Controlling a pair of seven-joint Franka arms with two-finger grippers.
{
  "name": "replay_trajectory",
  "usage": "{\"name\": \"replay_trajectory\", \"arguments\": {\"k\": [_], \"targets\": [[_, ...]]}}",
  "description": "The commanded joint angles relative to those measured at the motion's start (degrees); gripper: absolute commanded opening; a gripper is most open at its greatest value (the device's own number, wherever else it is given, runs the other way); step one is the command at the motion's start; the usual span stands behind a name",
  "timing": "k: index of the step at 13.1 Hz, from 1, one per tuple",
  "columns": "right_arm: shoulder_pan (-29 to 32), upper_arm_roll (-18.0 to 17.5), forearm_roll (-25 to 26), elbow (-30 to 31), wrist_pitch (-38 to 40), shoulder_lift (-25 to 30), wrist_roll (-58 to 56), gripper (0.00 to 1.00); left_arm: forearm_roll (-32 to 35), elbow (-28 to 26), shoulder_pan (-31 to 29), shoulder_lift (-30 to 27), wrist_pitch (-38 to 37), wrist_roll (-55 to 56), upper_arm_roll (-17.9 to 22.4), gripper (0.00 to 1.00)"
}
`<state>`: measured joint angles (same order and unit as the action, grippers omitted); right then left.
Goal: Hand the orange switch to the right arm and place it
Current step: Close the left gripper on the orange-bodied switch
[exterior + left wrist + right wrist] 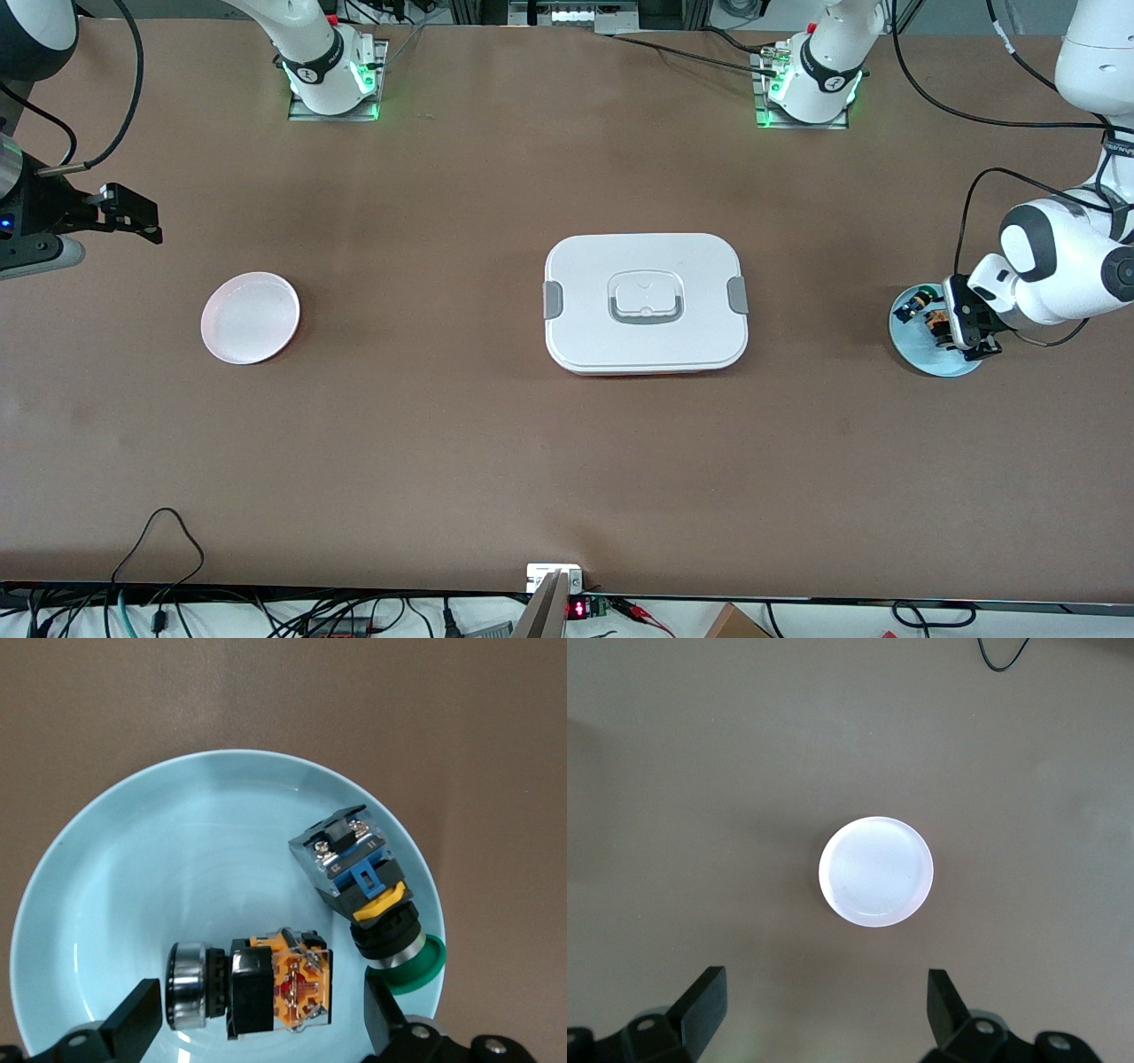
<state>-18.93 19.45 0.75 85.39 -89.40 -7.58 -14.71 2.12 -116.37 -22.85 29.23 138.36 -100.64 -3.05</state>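
The orange switch [266, 988] lies on its side on a light blue plate [133, 868], its silver cap at one end and its orange block at the other. In the front view the orange switch [935, 323] and the blue plate [930, 361] sit at the left arm's end of the table. My left gripper [263, 1017] is low over the plate and open, one finger on each side of the switch with a gap at both ends. My left gripper [964, 335] holds nothing. My right gripper [142, 220] hangs open and empty at the right arm's end, above the table.
A second switch with a blue block and green cap [368, 895] lies on the same blue plate, close beside the orange one. A small white plate [251, 317] sits under my right gripper's view [875, 871]. A white lidded box [645, 303] stands mid-table.
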Motion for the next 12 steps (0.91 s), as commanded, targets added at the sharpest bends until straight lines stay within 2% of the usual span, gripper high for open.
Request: {"name": "replay_trajectory", "arguments": {"k": [1,3,7,9,12], "targets": [[0.2,-0.1,0.3,-0.4,-0.1,0.1,-0.8,1.0,0.4,-0.4,-1.1,-0.1,-0.4,-1.6,-1.2,1.0],[0.3,-0.1,0.3,-0.4,-0.1,0.1,-0.8,1.0,0.4,-0.5,-1.1,0.1,-0.4,-1.6,-1.4,0.89],[0.1,-0.1,0.2,-0.4,-0.1,0.1,-0.1,1.0,0.4,-0.4,-1.1,0.2,-0.5,-1.6,-1.4,0.52],[0.1,-0.1,0.1,-0.4,-0.1,0.1,-0.1,1.0,0.4,0.4,-1.1,0.0,-0.7,-1.6,-1.5,0.41],[0.3,-0.1,0.0,-0.3,-0.5,-0.1,-0.1,1.0,0.3,3.5,-0.9,-1.3,-1.8,-1.4,-2.4,0.39]]}}
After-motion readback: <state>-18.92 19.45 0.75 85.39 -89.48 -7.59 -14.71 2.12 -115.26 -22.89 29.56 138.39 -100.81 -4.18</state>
